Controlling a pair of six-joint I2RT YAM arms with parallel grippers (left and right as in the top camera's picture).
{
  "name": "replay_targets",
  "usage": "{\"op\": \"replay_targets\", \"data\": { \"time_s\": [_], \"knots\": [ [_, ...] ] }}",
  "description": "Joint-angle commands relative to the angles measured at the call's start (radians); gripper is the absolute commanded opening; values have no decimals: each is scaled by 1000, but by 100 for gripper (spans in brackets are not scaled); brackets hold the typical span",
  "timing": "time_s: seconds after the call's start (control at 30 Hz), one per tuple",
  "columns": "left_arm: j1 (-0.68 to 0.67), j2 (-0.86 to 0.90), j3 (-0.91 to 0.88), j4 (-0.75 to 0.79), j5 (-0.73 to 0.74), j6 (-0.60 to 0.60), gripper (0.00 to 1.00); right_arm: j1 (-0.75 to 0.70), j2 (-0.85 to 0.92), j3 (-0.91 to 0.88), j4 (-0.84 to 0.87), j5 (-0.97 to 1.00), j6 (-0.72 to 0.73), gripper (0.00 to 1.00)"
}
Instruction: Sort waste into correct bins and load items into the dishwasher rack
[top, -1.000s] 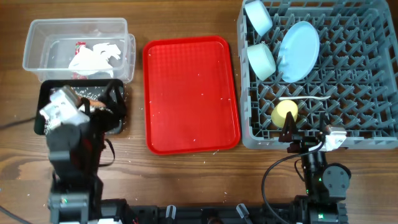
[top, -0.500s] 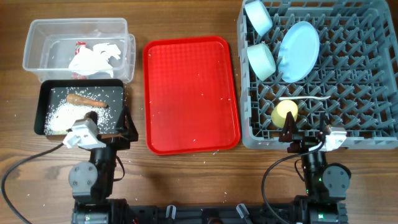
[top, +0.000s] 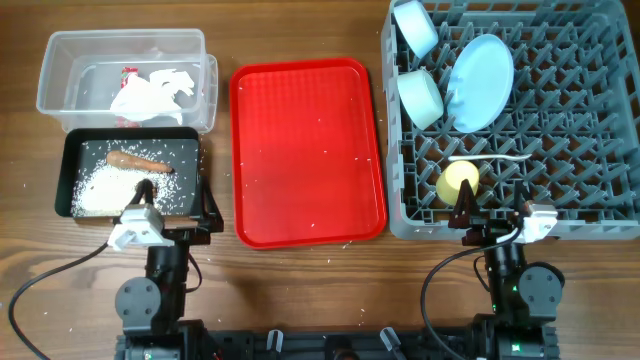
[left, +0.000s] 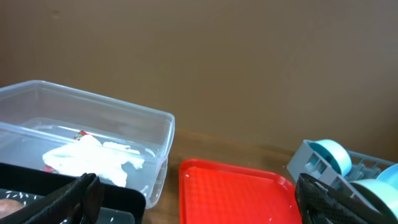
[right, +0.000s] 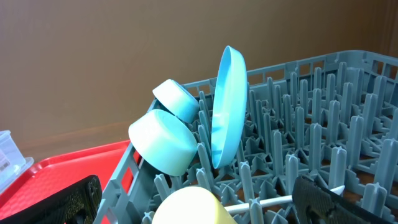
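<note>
Clear tub (top: 70, 70) far left w/ crumpled paper (top: 150, 95). Black tray (top: 63, 172) just near it: rice (top: 100, 190), carrot stick (top: 135, 161). Red tray (top: 307, 150) mid counter (top: 300, 285). Rack (top: 570, 130) right: plate (top: 480, 68), white bowl (top: 414, 27), mint bowl (top: 421, 97), yellow cup (top: 459, 180), spoon (top: 490, 159).

Robot lab: wooden tabletop (top: 300, 290), bare wall (left: 249, 62)

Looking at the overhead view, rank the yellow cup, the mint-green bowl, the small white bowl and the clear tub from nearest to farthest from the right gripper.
From the right gripper:
1. Yellow cup, just ahead, at the near edge of the rack.
2. Mint-green bowl, rack's left side.
3. White bowl, rack's far-left corner.
4. Clear tub, far left of view.
</note>
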Motion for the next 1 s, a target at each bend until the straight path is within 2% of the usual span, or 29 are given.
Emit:
{"op": "replay_targets", "data": {
  "time_s": [0.0,0.43,0.7,0.97],
  "knots": [
    [-6,-34,-45,11,16,25,100,6,2,-1,2,13,-9,100],
    [-6,-88,-75,2,19,24,100,6,2,-1,2,13,-9,100],
    [-6,-88,-75,-159,19,24,100,6,2,-1,2,13,-9,100],
    [-6,-88,-75,-158,19,13,100,6,2,-1,2,13,-9,100]
  ]
}}
